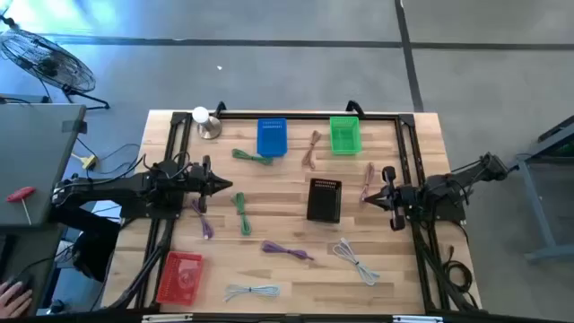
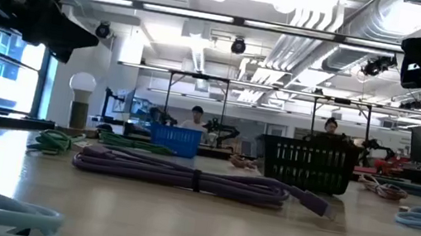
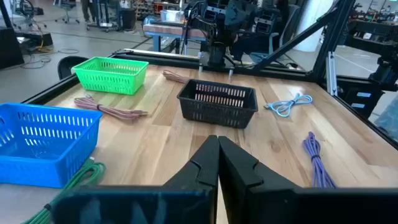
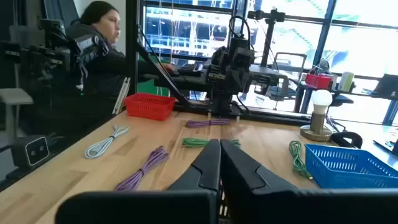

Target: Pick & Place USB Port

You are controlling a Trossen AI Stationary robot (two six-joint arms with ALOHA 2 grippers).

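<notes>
Several bundled USB cables lie flat on the wooden table [image 1: 269,224]: two green [image 1: 242,213] [image 1: 252,157], two purple [image 1: 287,251] [image 1: 202,218], two pink [image 1: 311,148] [image 1: 368,179], and two pale ones [image 1: 357,260] [image 1: 252,292]. My left gripper [image 1: 235,186] hovers shut at the table's left-middle, pointing right, with nothing in it. In its wrist view the left gripper [image 3: 219,146] faces the black basket [image 3: 217,102]. My right gripper [image 1: 363,197] hovers shut at the right-middle, pointing left, just right of the black basket [image 1: 324,199]. The right gripper [image 4: 219,149] is also empty.
A blue basket [image 1: 272,136] and a green basket [image 1: 344,135] stand at the far edge, and a red basket [image 1: 180,276] at the near left corner. A bulb lamp [image 1: 205,121] stands at the far left. A black frame [image 1: 408,152] rims the table. A person [image 4: 99,37] sits beyond the left side.
</notes>
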